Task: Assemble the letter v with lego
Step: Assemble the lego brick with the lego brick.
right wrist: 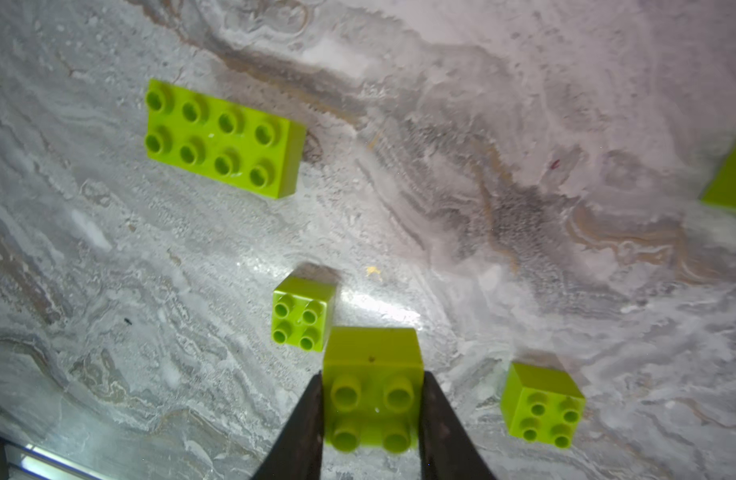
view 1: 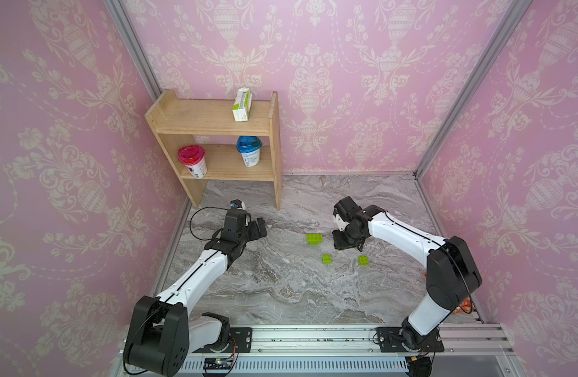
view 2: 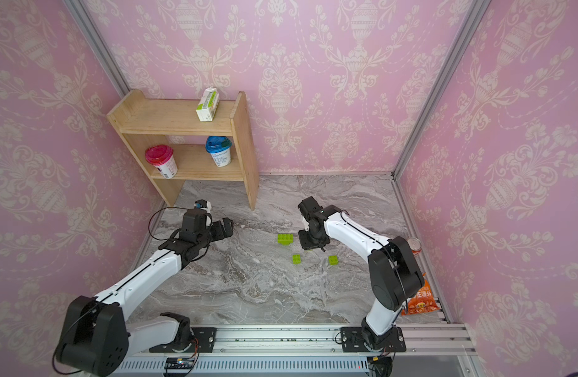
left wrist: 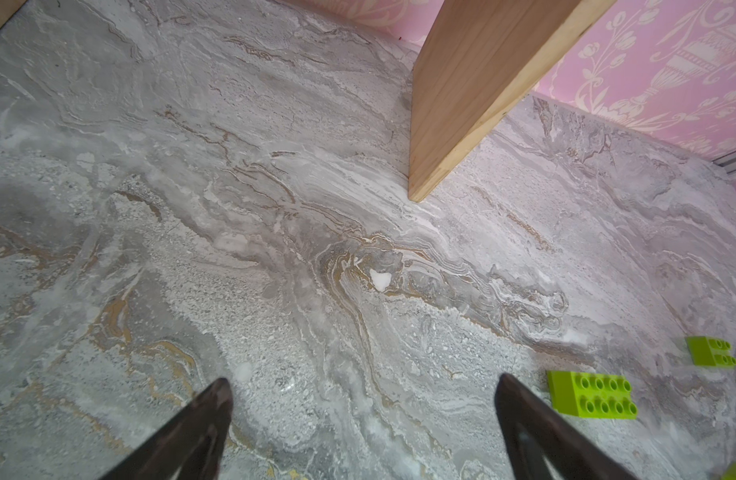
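**A:** What holds anything on the left?

**B:** A wooden shelf at the far left. Its top board carries a white-and-green carton. On the lower board are a pink-lidded cup on the left and a blue-lidded cup on the right. Both are capped, so I cannot see inside.

**A:** And the arm beside it?

**B:** The left gripper hangs over the bare marble tabletop near the shelf's right side panel. Its jaws are spread wide with nothing between them.

**A:** Where's the lego?

**B:** Right of centre, all loose. A long brick lies between the two grippers. A square brick and a second square brick sit nearer, apart from each other. The right gripper, just right of the long brick, is clamped on a held brick. That one is off the table.

**A:** So the letter v?

**B:** Not yet joined.

**A:** And farther right?

**B:** A can and an orange snack bag by the right wall, past the right arm.
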Motion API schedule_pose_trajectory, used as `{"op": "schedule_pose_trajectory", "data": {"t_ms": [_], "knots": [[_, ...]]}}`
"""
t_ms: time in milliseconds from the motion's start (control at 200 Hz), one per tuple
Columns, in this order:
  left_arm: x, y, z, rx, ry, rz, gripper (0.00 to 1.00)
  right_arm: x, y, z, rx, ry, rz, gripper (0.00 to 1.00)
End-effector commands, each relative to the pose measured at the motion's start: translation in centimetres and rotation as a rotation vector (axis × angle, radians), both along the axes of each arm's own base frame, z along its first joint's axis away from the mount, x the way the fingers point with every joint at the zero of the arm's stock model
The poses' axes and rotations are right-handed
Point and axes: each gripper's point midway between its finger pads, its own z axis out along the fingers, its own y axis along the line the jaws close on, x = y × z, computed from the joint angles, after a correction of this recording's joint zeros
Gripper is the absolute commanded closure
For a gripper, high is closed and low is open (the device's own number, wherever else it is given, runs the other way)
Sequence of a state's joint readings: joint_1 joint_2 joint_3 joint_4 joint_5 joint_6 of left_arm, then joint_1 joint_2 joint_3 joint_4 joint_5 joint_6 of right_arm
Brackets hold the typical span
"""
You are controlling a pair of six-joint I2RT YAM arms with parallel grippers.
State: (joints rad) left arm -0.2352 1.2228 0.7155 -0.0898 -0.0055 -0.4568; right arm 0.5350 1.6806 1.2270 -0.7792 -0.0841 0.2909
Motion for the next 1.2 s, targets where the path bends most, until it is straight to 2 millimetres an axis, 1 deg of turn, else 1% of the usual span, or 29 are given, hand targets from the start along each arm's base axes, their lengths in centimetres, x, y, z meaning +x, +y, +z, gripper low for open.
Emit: {"op": "schedule_pose_trajectory", "data": {"t_ms": [0,15,55,105,350,470,806,936,1051,1056,1071,1196], "knots": [[0.3,-1.0,0.0,-0.048,0.004,0.003,0.01,-1.0,1.3,-0.9,0.042,0.0,0.049,0.94],[0.3,-1.1,-0.1,-0.049,0.007,0.0,0.01,-1.4,1.1,-1.5,0.035,0.009,0.044,0.94],[0.3,-1.3,-0.1,-0.055,0.008,-0.005,0.01,-1.4,1.0,-1.9,0.028,0.001,0.034,0.95],[0.3,-1.6,-0.2,-0.062,0.01,-0.009,0.01,-1.5,1.4,-2.0,0.034,-0.009,0.03,0.98],[0.5,-2.5,-0.7,-0.115,0.02,-0.017,0.01,-1.6,2.2,-2.4,0.033,-0.015,0.03,0.98],[0.5,-2.8,-0.7,-0.115,0.021,-0.023,0.01,-1.5,2.2,-2.7,0.021,-0.008,0.024,0.98],[0.7,-2.8,-0.7,-0.107,0.017,-0.024,0.01,-1.4,1.8,-3.5,-0.048,-0.001,0.007,0.98],[0.7,-2.7,-0.6,-0.103,0.016,-0.023,0.01,-1.1,1.6,-3.4,-0.072,-0.005,-0.013,0.98],[0.7,-2.7,-0.6,-0.103,0.014,-0.022,0.01,-1.7,1.2,-3.9,-0.111,0.011,-0.014,0.98],[0.7,-2.7,-0.5,-0.103,0.012,-0.022,0.01,-1.3,1.5,-3.4,-0.103,-0.002,-0.015,0.98],[0.7,-2.7,-0.6,-0.103,0.013,-0.022,0.01,-0.9,1.8,-3.0,-0.099,-0.013,-0.013,0.98],[0.7,-2.6,-0.6,-0.098,0.013,-0.022,0.01,-1.1,1.6,-3.1,-0.15,-0.009,-0.022,0.98]]}}
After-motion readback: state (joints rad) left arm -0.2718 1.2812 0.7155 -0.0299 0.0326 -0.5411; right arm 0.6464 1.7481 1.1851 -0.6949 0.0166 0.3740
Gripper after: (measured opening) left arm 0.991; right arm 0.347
